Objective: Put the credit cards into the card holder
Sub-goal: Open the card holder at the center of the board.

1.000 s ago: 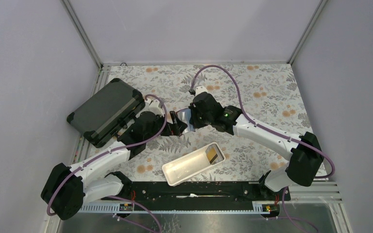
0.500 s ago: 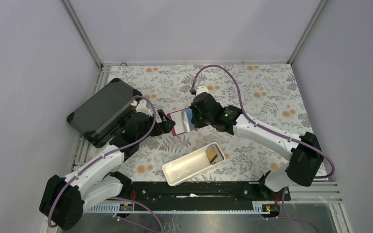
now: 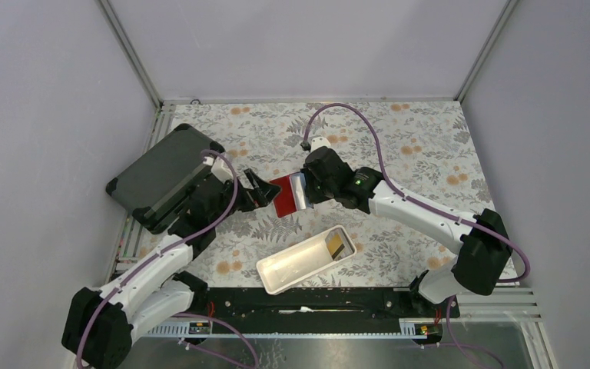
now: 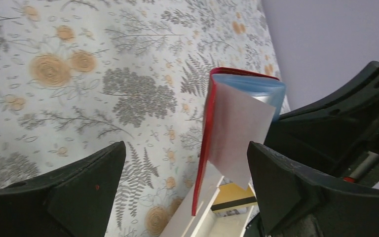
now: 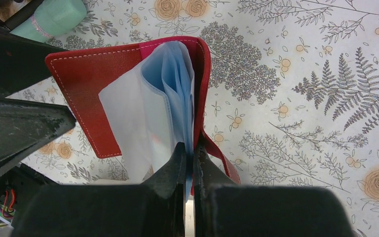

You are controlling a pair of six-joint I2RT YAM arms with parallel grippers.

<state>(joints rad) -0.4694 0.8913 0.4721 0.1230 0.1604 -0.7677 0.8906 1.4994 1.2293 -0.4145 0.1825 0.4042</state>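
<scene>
Floral desk [image 3: 430, 138] bears a white tray [image 3: 292, 269] holding a yellow-brown card [image 3: 338, 244]; the right gripper [image 5: 191, 158] pinches the open red card holder [image 3: 284, 196]; the left gripper [image 3: 263, 191], spread wide, has backed leftward off it.

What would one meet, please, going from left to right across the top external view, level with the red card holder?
dark grey case → left tool, open → card holder → right tool, shut on the card holder's right edge.
</scene>
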